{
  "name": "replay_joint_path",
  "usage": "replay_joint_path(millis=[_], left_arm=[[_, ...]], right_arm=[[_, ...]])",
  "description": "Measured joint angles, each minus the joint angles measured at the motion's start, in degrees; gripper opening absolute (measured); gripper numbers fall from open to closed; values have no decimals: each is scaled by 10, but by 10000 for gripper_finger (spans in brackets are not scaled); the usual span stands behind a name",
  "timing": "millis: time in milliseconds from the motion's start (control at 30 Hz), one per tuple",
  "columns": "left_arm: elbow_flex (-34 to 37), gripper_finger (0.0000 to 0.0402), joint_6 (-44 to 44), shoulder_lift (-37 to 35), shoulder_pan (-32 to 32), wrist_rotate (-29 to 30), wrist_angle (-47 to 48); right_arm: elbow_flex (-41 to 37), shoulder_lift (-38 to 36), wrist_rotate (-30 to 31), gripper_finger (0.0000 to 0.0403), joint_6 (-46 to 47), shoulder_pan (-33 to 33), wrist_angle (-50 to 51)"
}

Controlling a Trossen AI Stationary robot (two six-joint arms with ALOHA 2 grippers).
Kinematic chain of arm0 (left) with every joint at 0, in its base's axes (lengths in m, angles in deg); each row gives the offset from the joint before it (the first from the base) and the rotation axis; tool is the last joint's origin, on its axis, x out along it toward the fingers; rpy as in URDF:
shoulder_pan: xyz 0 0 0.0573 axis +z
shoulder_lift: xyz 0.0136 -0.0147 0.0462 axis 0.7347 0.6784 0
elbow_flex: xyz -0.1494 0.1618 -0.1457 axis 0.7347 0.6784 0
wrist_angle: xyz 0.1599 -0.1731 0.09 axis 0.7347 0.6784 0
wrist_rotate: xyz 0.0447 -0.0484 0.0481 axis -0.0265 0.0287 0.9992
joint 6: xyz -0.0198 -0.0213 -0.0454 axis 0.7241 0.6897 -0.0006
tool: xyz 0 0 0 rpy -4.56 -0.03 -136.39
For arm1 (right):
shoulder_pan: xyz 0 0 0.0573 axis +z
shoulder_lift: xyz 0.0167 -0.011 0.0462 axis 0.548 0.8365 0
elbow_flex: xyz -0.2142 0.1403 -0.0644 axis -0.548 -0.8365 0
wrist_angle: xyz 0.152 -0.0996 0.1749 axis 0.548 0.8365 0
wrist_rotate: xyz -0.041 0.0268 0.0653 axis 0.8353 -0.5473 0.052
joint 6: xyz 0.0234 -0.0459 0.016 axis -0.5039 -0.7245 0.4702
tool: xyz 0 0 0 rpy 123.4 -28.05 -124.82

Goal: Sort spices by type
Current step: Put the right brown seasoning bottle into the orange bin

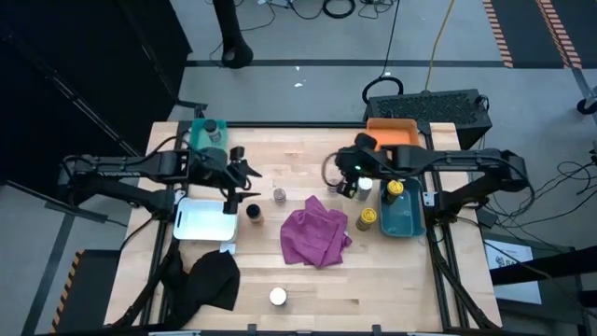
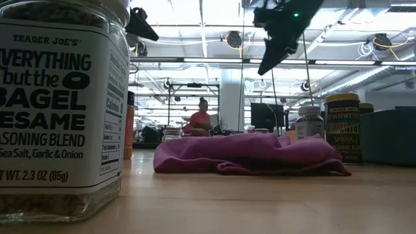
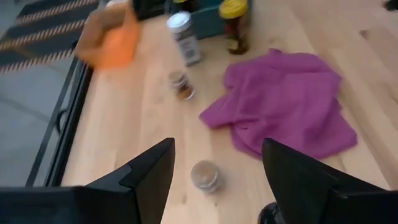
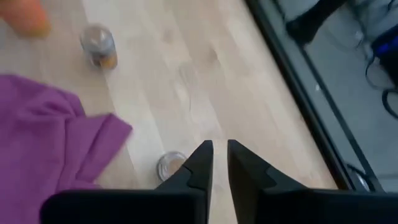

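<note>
Left pincer [image 1: 244,183] agape — nothing between fingers

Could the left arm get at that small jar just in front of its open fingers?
Probably yes. The left gripper is open above the small jar, bare table surrounds it, and the purple cloth lies off to one side.
</note>
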Motion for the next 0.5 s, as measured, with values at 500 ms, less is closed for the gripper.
replay_joint_path(millis=[500], left_arm=[[113, 246, -18, -125, -22, 51, -84]], right_arm=[[102, 176, -131, 198, -91, -19, 128]])
